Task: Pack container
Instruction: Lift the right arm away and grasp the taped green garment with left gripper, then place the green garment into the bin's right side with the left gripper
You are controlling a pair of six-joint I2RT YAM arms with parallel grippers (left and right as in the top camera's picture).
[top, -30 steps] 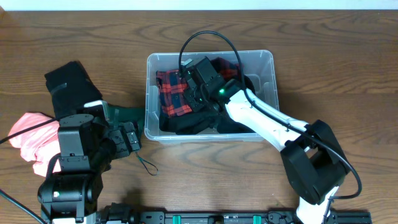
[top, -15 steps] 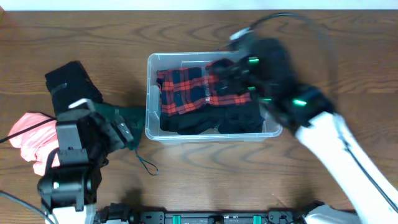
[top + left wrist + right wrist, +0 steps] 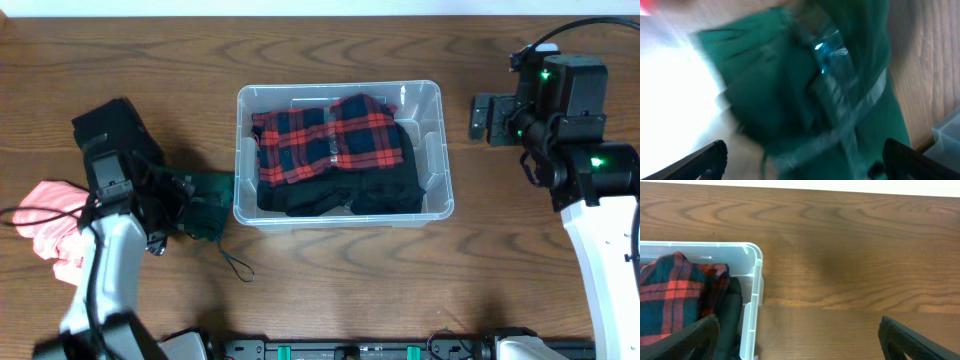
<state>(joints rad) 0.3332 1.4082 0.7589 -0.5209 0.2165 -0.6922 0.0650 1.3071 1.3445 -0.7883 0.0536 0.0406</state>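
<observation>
Container position: I read the container [image 3: 437, 150] at mid-worktop [image 3: 330, 300], a little toward the far edge, its long sides parallel to the near edge.
Container contents: a red-and-black plaid cloth [image 3: 330, 140] lies on top toward the far side, with black clothing [image 3: 350, 195] along the near side.
Right gripper: the right gripper [image 3: 488, 117] hangs over bare wood toward the far right corner. It is to the right of the container and apart from it. Its fingers are spread wide with nothing between them.
Left gripper: the left gripper [image 3: 185, 205] is over a green cloth [image 3: 212, 195], toward the near left corner and near the container's left wall. Its fingers are spread wide. I cannot tell whether they touch the cloth.
Green cloth: it is bunched just beside the container's left wall, outside it.
Other items, left side: a black cloth [image 3: 115, 130] lies toward the far left. A pink cloth [image 3: 45, 225] lies at the left edge. A thin cord loop [image 3: 237, 265] lies toward the near edge.
Overhead only: this view shows the whole container, both arms, and the pink and black cloths.
Right wrist only: it gives a close look at the container's far right corner rim, with plaid and black fabric just inside it. The wood between the fingertips is bare.
Left wrist only: the view is smeared. Green fabric fills it, a clear plastic strip shines across the fabric, and a corner of the container shows at the lower right.
</observation>
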